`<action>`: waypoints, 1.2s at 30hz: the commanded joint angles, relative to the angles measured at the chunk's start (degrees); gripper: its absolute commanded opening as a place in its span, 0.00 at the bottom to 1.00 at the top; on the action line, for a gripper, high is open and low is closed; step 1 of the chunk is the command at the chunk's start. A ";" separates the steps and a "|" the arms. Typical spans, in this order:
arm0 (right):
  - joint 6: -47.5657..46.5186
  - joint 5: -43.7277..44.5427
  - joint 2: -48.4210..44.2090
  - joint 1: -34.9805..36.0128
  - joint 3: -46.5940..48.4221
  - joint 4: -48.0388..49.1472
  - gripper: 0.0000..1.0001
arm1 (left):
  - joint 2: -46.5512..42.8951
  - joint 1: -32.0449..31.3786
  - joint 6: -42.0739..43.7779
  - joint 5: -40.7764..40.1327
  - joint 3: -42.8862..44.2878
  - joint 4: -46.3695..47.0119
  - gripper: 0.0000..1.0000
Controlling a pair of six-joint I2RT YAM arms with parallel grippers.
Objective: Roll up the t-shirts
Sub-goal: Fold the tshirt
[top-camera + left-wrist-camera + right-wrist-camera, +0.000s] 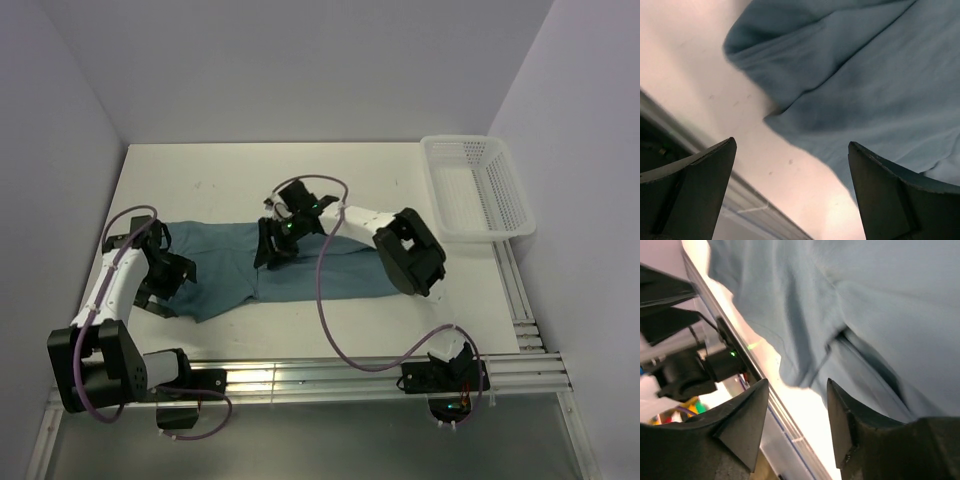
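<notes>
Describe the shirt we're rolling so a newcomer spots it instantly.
Start at the white table; look across its middle. The dusty teal soft-cloth t-shirt lies as a strip running left to right. It is the only coloured, limp item; the white plastic mesh basket sits apart at the far right edge.

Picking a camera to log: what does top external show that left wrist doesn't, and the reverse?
Top external only: the white basket, the right gripper, and most of the t-shirt spread flat. Left wrist only: a close view of the left gripper, fingers plainly apart, over a creased shirt edge. Both: teal cloth on the white table.
</notes>
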 commanded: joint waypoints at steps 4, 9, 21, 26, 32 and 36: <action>-2.59 14.11 -16.11 -9.21 -2.72 -7.62 0.61 | 1.98 2.71 1.59 0.46 -3.72 11.32 0.99; -6.38 25.56 -19.90 -12.13 -3.17 -18.16 0.72 | 3.21 2.71 1.24 0.56 -8.56 14.93 0.97; -3.48 43.32 -30.71 -20.82 -24.34 -23.36 0.50 | 14.19 3.33 2.56 -4.45 -5.40 19.76 0.70; -3.04 49.83 -28.79 -21.18 -25.49 -24.68 0.34 | 19.03 3.85 3.52 -6.21 -1.02 21.17 0.21; -2.16 53.08 -24.74 -21.01 -27.33 -24.51 0.29 | 23.60 4.20 3.09 -9.29 2.07 23.01 0.01; -2.95 53.44 -23.51 -20.31 -28.91 -24.68 0.20 | 29.92 4.21 3.96 -10.16 7.59 23.55 0.01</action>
